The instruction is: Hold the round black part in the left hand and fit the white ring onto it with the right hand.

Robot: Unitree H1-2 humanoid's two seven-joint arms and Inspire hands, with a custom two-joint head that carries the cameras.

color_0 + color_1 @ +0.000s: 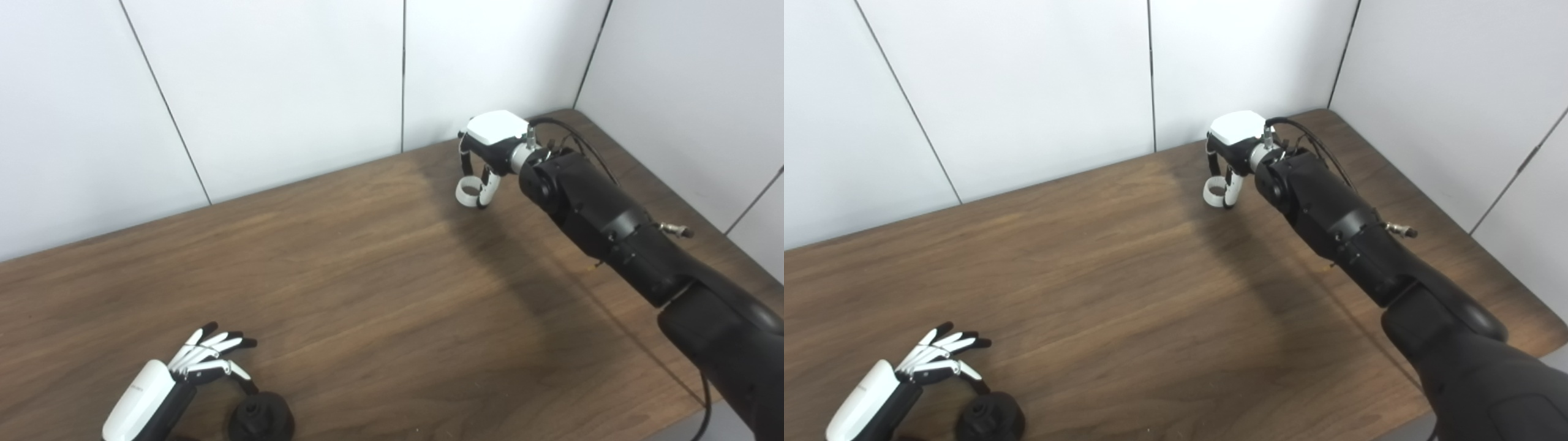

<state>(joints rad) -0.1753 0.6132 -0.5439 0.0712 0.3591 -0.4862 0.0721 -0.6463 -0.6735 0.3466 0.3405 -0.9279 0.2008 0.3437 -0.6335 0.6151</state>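
While right hand (487, 156) pinches white ring (467, 192), black part (262, 418) beside spread left hand (184, 373).

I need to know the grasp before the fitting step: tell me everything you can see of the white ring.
The white ring is a short, smooth band, plastic by its look, open through the middle. It sits at the fingertips of the right hand, far back on the table near the wall. Its opening faces mostly upward, slightly tilted. Whether it touches the table cannot be told. The black part is far away, by the left hand.
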